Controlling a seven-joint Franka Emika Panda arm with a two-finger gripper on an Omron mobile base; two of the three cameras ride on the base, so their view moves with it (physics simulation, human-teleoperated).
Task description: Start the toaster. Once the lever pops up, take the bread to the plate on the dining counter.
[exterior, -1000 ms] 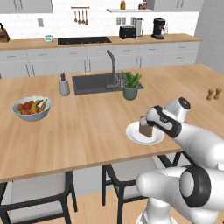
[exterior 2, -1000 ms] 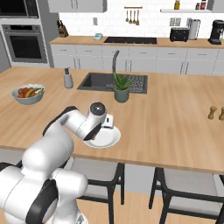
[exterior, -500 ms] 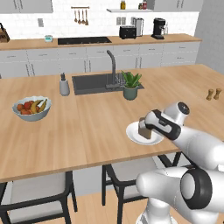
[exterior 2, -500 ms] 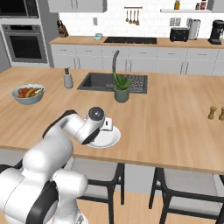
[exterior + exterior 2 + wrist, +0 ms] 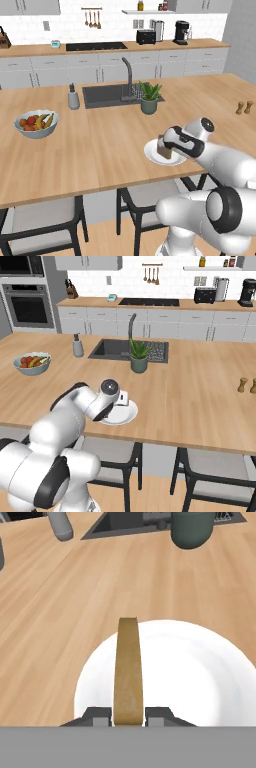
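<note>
My gripper [image 5: 128, 713] is shut on the bread [image 5: 128, 667], a tan slice held on edge between the fingertips [image 5: 97, 713]. The slice hangs just over the white plate [image 5: 200, 672]; I cannot tell whether its lower edge touches it. In the left base view the gripper [image 5: 165, 146] holds the bread [image 5: 163, 150] over the plate [image 5: 151, 155] near the front edge of the dining counter [image 5: 100, 145]. The right base view has the plate [image 5: 120, 416] partly under my arm. The black toaster [image 5: 145, 36] stands on the far back counter.
A potted plant [image 5: 149, 97] and the inset dark sink [image 5: 107, 95] lie behind the plate. A fruit bowl [image 5: 36, 123] sits at the left, a grey soap bottle [image 5: 73, 97] by the sink, two shakers [image 5: 243, 107] at the right. Dark chairs [image 5: 145, 200] stand below the counter edge.
The hand has sunk slightly toward the plate, carrying the bread with it. The base and the other things have stayed put.
</note>
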